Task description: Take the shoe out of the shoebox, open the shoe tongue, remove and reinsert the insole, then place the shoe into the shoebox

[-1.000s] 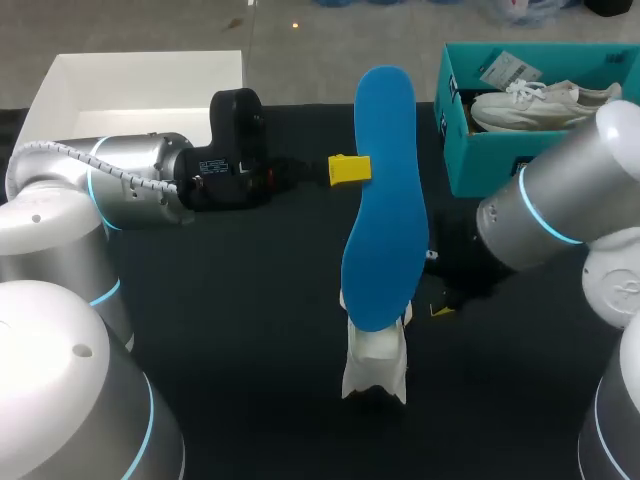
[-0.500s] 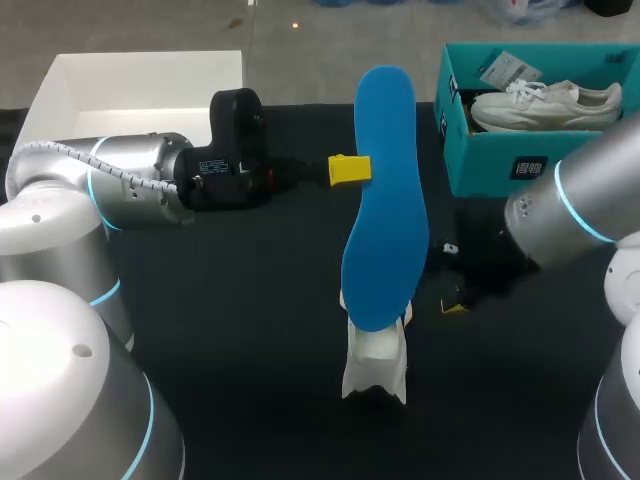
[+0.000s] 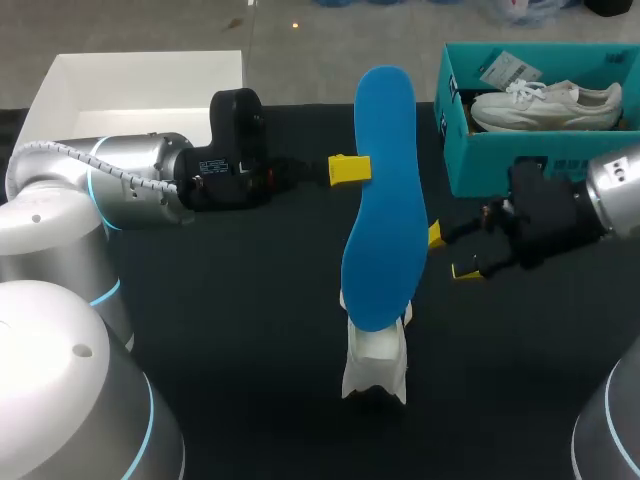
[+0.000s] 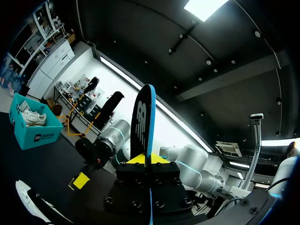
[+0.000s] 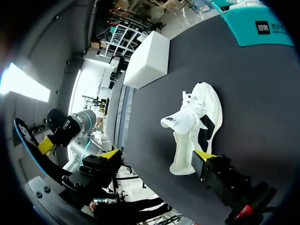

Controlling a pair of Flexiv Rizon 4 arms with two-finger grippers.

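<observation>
The blue insole point(image 3: 385, 200) stands nearly on end in the centre of the head view, out of the shoe, with its lower end hanging high over the white shoe point(image 3: 376, 365). The left gripper point(image 3: 349, 169) is clamped on its edge at centre-top, both yellow tips pressed to it; lifted this way, the insole looks ready to be fed back in.

The shoe rests on the black table point(image 3: 250, 330) at lower centre, opening upward, and from the right wrist its tongue looks pulled up. The right gripper point(image 3: 450, 253), right of centre beside the insole, has its fingers spread and holds nothing.

The teal shoebox point(image 3: 480, 160) at upper right holds a second shoe point(image 3: 545, 103). A white box point(image 3: 140, 80) sits at upper left.
</observation>
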